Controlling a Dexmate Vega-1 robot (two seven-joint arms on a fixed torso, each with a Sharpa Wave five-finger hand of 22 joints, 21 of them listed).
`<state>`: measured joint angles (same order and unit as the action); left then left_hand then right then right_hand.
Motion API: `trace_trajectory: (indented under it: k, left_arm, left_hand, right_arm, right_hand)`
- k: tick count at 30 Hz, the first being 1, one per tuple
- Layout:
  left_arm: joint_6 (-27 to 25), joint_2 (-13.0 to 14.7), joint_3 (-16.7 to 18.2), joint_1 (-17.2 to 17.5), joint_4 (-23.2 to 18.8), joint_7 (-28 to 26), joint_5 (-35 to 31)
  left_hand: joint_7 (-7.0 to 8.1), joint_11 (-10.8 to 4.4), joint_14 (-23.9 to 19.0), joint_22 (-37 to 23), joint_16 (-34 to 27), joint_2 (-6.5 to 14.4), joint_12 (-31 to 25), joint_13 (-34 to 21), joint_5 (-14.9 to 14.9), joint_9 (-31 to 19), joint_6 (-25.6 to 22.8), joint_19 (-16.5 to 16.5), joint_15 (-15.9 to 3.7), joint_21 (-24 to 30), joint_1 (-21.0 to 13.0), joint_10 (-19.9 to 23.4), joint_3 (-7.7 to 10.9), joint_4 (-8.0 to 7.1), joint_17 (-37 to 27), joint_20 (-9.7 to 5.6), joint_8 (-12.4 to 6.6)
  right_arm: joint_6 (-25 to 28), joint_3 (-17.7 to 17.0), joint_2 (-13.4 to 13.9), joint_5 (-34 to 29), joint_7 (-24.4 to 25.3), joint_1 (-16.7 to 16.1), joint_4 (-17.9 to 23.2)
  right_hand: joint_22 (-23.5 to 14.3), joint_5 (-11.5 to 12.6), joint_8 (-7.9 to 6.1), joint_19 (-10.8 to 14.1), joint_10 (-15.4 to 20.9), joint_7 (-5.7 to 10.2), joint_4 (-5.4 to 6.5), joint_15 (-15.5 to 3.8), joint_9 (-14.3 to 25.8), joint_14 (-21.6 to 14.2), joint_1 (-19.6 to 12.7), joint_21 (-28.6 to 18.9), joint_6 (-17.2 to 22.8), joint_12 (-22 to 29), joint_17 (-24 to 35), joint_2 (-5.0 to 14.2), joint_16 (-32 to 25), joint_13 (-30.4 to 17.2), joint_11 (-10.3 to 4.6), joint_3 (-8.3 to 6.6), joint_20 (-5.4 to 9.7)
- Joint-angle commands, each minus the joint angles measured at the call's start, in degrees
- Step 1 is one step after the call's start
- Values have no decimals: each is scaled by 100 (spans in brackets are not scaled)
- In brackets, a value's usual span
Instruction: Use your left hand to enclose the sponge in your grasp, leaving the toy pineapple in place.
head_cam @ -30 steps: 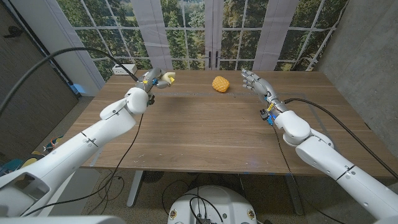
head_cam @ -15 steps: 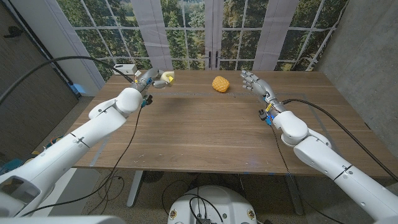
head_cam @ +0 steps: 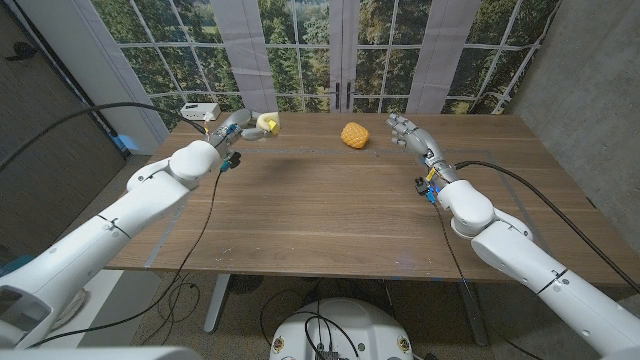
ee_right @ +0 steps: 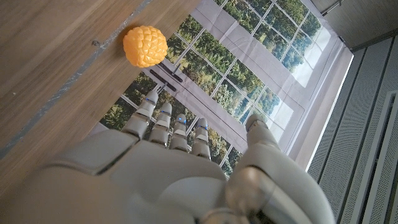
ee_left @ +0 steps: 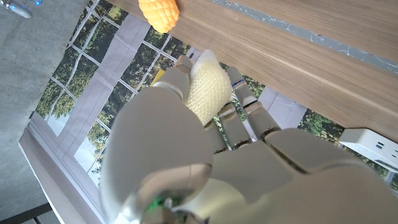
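A: Head view, far left corner of table (head_cam: pixel 330 215): noted left hand (head_cam: pixel 240 126) wrapped around sponge (head_cam: pixel 267 124), pale yellow block poking out past fingers toward table middle.

B: Left wrist view agreed. Saw sponge (ee_left: pixel 205 93) pressed between fingers (ee_left: pixel 244 106) and thumb, hand (ee_left: pixel 205 168) clamped on it. Sponge not resting on wood but held well above.

A: Step judged as enclosing grasp, already done. Next move judged to call for keeping fingers closed on sponge, no sweep toward centre.

B: Toy pineapple (head_cam: pixel 353 135) logged at far middle of table, well apart from sponge, untouched. Also caught in right wrist view (ee_right: pixel 145 46).

A: Right hand (head_cam: pixel 405 130) recorded beside pineapple on its right, not touching, fingers apart, holding nothing.

B: Sponge orientation: long axis read as roughly along far table edge, free end pointing toward pineapple. Too small in head view for more; wrist view gave only 1 textured face.

A: White power strip (head_cam: pixel 199 110) marked behind left hand, near edge.
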<state>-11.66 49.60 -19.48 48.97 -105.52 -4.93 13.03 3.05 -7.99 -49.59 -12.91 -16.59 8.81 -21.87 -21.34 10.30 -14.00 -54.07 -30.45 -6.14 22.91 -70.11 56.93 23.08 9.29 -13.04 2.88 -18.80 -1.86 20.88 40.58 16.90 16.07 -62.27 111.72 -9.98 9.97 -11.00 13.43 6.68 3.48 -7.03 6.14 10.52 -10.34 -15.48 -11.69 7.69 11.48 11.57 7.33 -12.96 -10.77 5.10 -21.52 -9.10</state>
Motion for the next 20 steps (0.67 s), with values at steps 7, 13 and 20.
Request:
trace_trajectory:
  k: [7, 13, 20]
  left_arm:
    - [524, -133, -108, -355, 520, 664, 910]
    - [601, -170, -116, -380, 568, 781, 1153]
    - [732, -275, -19, -378, 763, 1164, 1785]
  left_hand:
    - [-110, -200, -44, -16, 32, 50, -30, -165, 39, -39, -68, 28, -694, 41, 9, 268, -4, -44, 9, 1, -39]
    - [-105, -197, -50, -15, 39, 54, -31, -176, 42, -39, -65, 35, -689, 51, 9, 271, -4, -47, 16, 8, -40]
    - [-112, -193, -47, -14, 55, 56, -27, -193, 47, -41, -55, 51, -682, 63, 7, 266, -4, -49, 26, 14, -39]
  right_arm:
    - [147, -143, 48, -64, 225, -195, 247]
    - [119, -170, 63, -88, 235, -237, 302]
    - [-6, -185, 42, -136, 229, -241, 277]
  right_hand:
    - [-22, 23, -4, 34, 60, -11, -24, -9, 11, -41, -73, 7, 79, -2, 27, -4, 17, -35, -23, -12, 8]
    - [-22, 22, -4, 36, 63, -13, -23, 0, 11, -44, -70, 7, 84, -2, 28, -6, 17, -35, -21, -9, 6]
    - [-22, 23, -5, 38, 63, -11, -22, -4, 11, -50, -71, 7, 89, -3, 29, -5, 16, -35, -30, -10, 7]
